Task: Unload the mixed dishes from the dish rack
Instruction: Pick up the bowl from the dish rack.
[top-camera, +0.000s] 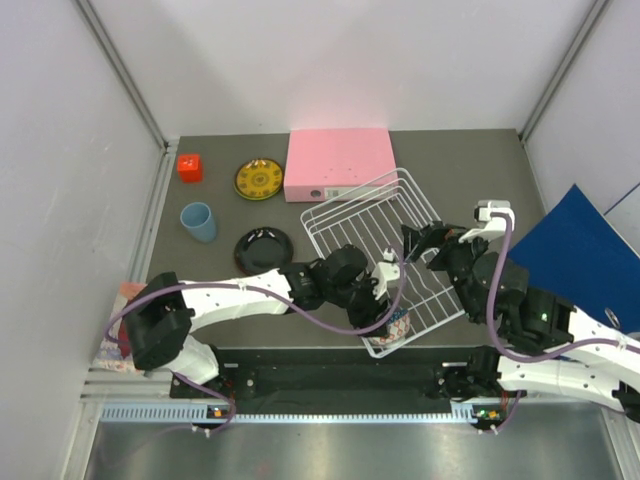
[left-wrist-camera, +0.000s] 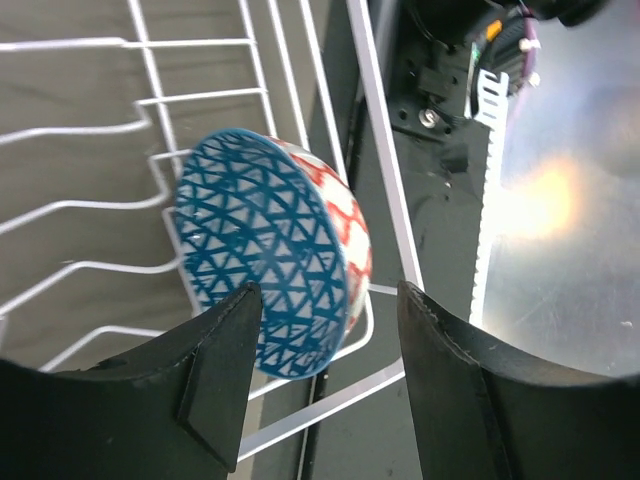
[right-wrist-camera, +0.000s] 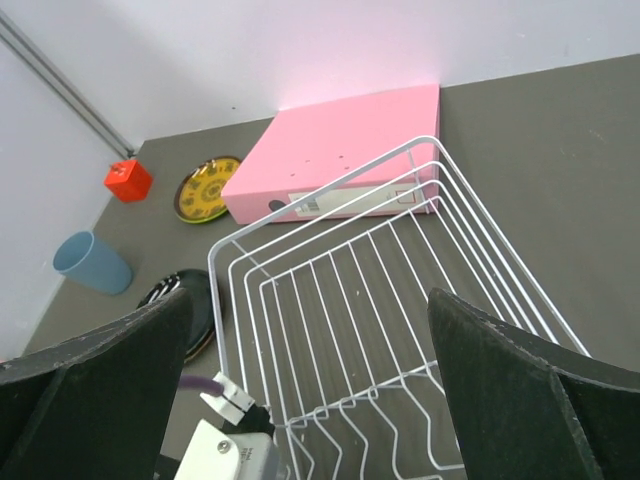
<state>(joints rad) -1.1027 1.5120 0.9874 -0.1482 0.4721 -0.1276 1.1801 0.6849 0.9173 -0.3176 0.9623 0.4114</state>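
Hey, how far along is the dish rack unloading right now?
Done: blue cup, yellow plate and black plate sit outside the rack. In hand: left tool, open, poised at the patterned bowl. Left: lifting that bowl out.

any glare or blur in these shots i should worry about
Left wrist view: strong glare on the metal sheet at right, while the bowl is sharp. Right wrist view: the right claw looks dark and soft; the rack is clear. Top view: pink glow on the wall above the pink box.
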